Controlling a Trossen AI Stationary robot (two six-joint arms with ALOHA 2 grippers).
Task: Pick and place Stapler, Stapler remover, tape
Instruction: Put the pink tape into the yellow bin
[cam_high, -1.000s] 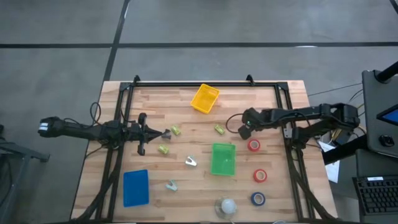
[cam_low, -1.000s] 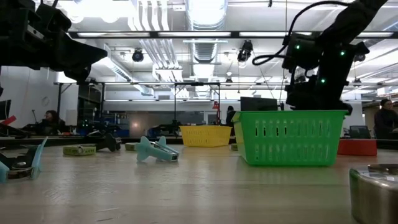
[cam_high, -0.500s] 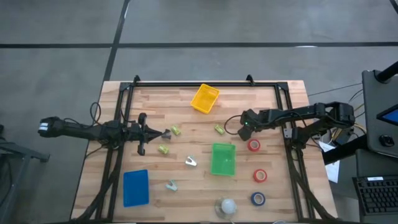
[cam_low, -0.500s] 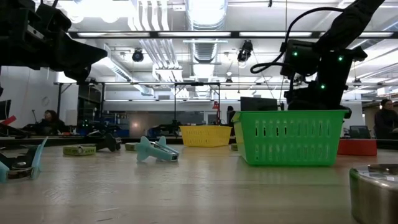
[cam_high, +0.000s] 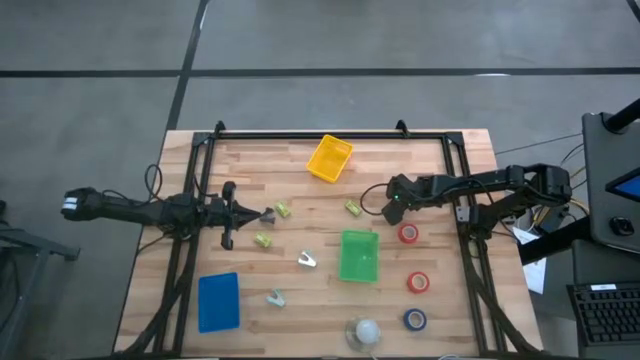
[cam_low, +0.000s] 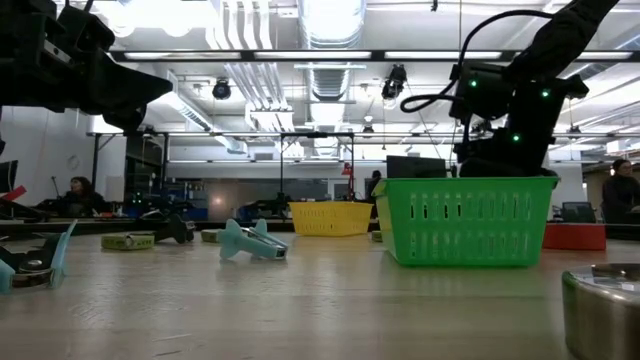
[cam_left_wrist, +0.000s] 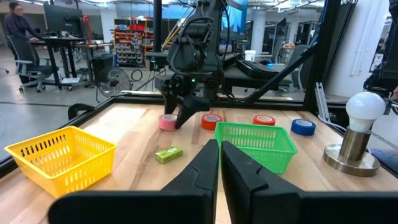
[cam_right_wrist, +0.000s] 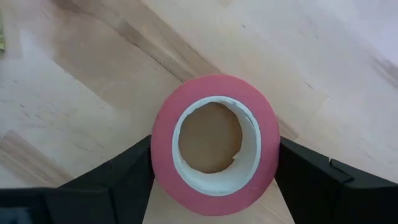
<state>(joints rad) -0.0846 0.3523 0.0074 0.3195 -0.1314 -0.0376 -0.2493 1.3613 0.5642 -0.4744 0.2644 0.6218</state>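
**One roll in the pinch, nothing binned yet**

Beginning at the left: left hand (cam_high: 266, 213) pressed together, holding nothing, waiting above the left-centre of the tabletop (cam_high: 440, 170). Just beside it, two small green staplers (cam_high: 283, 209) lying loose on the wood. Nearer and to the left, the blue bin (cam_high: 219, 300), with nothing showing inside. Just right of that bin, a teal staple remover (cam_high: 275, 297); a little farther and to the right, a pale staple remover (cam_high: 307, 260), both out on the tabletop.

Moving to the centre: yellow bin (cam_high: 329, 158) at the far edge and green bin (cam_high: 345, 256) in the middle, neither with anything visible in it. Between the two, a third stapler (cam_high: 353, 208), also loose.

Right of that stapler, the only work in hand: right hand (cam_high: 393, 208) down at the tabletop, fingers (cam_right_wrist: 124, 171) set against both sides of a red tape roll (cam_right_wrist: 214, 86), pinching it while it lies flat on the wood. To the right and nearer, two more red rolls (cam_high: 408, 233) and the blue roll (cam_high: 415, 319) in a line, untouched, well apart from every bin.

Judged from this: barely started. No item delivered; first roll gripped but not lifted. Left to do: four rolls, three staplers, three removers.
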